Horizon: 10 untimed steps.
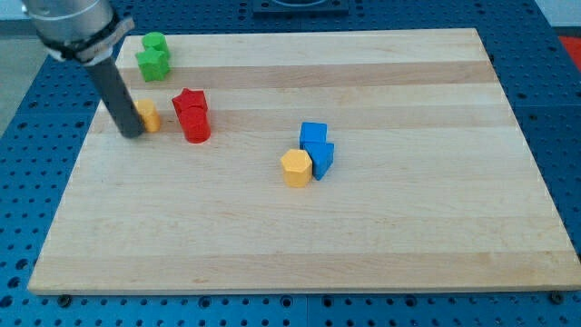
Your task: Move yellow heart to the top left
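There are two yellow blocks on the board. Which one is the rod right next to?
The yellow block at the view's left, beside my tip. The other yellow block sits mid-board by the blue blocks.

Green blocks (153, 56) top left; red blocks (192, 114) (touching); blue blocks (317, 148) beside yellow hexagon (296, 168).

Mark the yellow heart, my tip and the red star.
yellow heart (149, 115), camera view, visible side right of rod
my tip (131, 133), camera view, rod's lower end
red star (190, 101), camera view, top face

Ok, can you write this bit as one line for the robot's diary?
tip: touching yellow heart's left side | heart: upper left, below green blocks | red blocks: right of heart | step: pushing, not done
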Each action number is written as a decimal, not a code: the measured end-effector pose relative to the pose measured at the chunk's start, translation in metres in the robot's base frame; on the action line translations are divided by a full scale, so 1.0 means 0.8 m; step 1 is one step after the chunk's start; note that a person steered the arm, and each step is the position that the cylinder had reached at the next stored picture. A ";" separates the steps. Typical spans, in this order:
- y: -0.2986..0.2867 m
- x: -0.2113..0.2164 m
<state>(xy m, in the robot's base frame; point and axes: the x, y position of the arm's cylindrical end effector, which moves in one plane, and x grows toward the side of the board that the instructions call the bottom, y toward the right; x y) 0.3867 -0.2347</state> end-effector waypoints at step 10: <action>0.057 -0.207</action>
